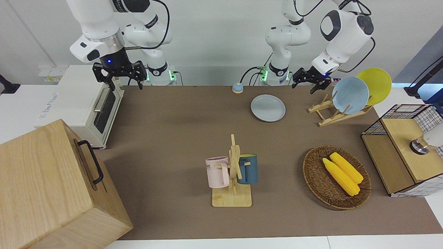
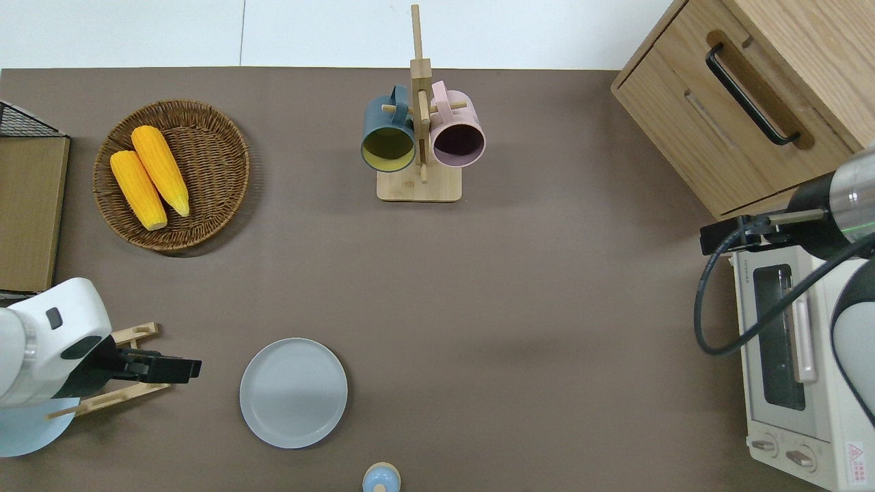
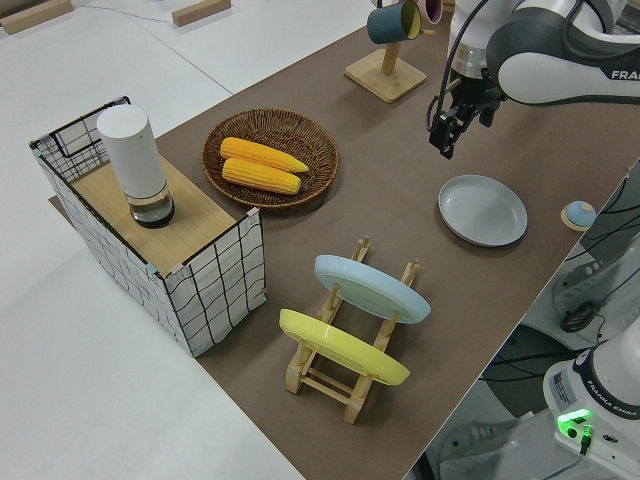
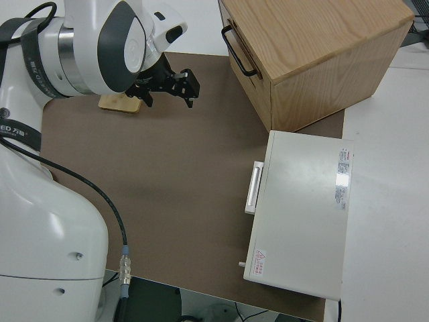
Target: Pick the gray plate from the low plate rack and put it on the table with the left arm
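Note:
The gray plate [image 1: 268, 108] [image 2: 294, 393] [image 3: 483, 210] lies flat on the brown table [image 2: 519, 307], close to the robots' edge and beside the low plate rack [image 1: 328, 119] [image 2: 137, 333] [image 3: 340, 380]. In the rack's slots stand a light blue plate [image 1: 350, 95] [image 3: 370, 288] and a yellow plate [image 1: 379, 83] [image 3: 340, 348]. My left gripper [image 1: 304, 86] [image 2: 191, 369] [image 3: 445, 135] hangs open and empty in the air, over the strip of table between the rack's end and the gray plate. My right gripper [image 1: 126, 84] [image 4: 169, 100] is parked, open and empty.
A mug tree [image 2: 418, 137] with a blue and a pink mug stands mid-table. A wicker basket [image 2: 205, 205] holds two corn cobs. A wire basket [image 3: 215, 290], a toaster oven [image 2: 786, 355], a wooden cabinet [image 2: 690, 123] and a small blue knob [image 2: 381, 478] line the edges.

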Controlling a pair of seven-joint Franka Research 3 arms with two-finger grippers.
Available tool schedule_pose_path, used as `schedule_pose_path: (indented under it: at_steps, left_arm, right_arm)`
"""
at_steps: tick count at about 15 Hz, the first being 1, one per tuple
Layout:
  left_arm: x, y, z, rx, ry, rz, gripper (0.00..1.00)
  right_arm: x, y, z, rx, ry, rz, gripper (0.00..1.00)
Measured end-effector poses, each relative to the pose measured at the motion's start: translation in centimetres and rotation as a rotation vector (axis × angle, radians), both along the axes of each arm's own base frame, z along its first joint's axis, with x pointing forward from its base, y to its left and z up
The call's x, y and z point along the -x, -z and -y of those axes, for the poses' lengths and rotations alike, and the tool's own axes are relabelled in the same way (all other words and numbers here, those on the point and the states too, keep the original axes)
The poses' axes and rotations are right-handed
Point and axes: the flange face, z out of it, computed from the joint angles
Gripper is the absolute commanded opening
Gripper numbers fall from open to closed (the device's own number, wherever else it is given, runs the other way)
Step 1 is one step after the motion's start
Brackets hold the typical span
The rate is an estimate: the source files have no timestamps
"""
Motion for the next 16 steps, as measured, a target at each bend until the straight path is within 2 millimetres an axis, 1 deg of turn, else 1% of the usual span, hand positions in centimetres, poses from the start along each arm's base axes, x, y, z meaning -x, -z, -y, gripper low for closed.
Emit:
schedule_pose_path:
  at_steps: [4,5,6,8,10,12,16]
  left_arm:
    - [-0.2,-5.7,-0.5,-0.073,-0.025,0.017,1.00]
    - [-0.2,-6.8,-0.6,-0.088,-0.026,0.025,1.00]
    - [-0.2,-8.7,-0.9,-0.110,-0.028,0.044,1.00]
    - [0.0,-10.8,-1.2,-0.144,-0.026,0.061,1.00]
    - [0.1,-11.7,-1.5,-0.171,-0.024,0.068,1.00]
    - [0.1,-11.9,-1.4,-0.184,-0.019,0.070,1.00]
    - [0.4,-11.5,0.6,-0.304,0.029,0.037,1.00]
  right_arm:
    - [0.0,0.0,0.0,0.000,0.000,0.000,0.983]
    - [0.0,0.0,0.0,0.000,0.000,0.000,0.983]
    - [0.0,0.0,0.0,0.000,0.000,0.000,0.983]
    - [0.0,0.0,0.0,0.000,0.000,0.000,0.983]
    - [0.0,0.0,0.0,0.000,0.000,0.000,0.983]
    - [0.0,0.0,0.0,0.000,0.000,0.000,0.983]
    - [0.0,0.0,0.0,0.000,0.000,0.000,0.983]
